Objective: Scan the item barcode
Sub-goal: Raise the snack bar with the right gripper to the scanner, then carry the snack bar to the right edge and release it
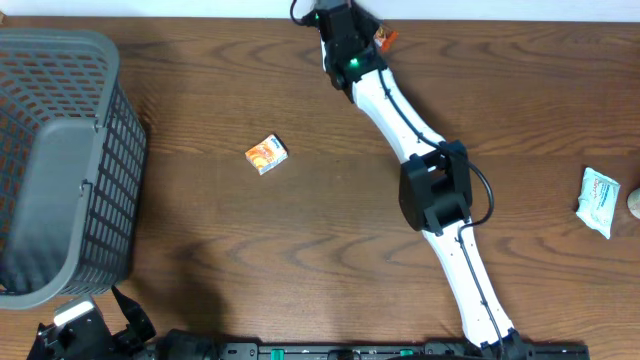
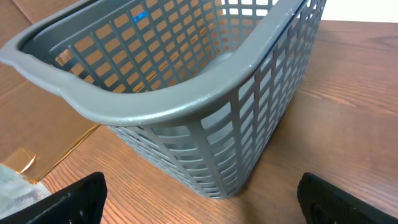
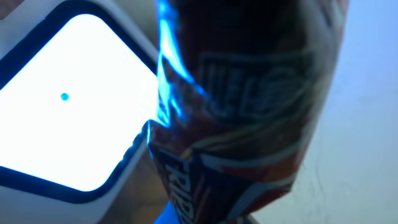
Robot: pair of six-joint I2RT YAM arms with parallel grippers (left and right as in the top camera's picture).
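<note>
The right gripper (image 1: pixel 368 36) reaches to the table's far edge, jaws pressed together on what seems to be an orange snack packet (image 3: pixel 249 124); the close wrist view blurs it. The packet sits just beside the scanner's glowing white window (image 3: pixel 68 99). The left gripper (image 2: pixel 205 202) hangs spread wide near the grey basket (image 2: pixel 155 109). A small orange box (image 1: pixel 266 154) lies mid-table and a white pouch (image 1: pixel 598 202) at the right.

Seen from straight above, the overhead view takes in the whole wooden surface (image 1: pixel 250 240), with a grey basket (image 1: pixel 110 190) at its left edge. The left wrist camera sits low and faces that same basket (image 2: pixel 155 112) at close range. The right wrist camera is pressed up against a packet (image 3: pixel 261 124) beside a glowing white panel (image 3: pixel 68 106).
</note>
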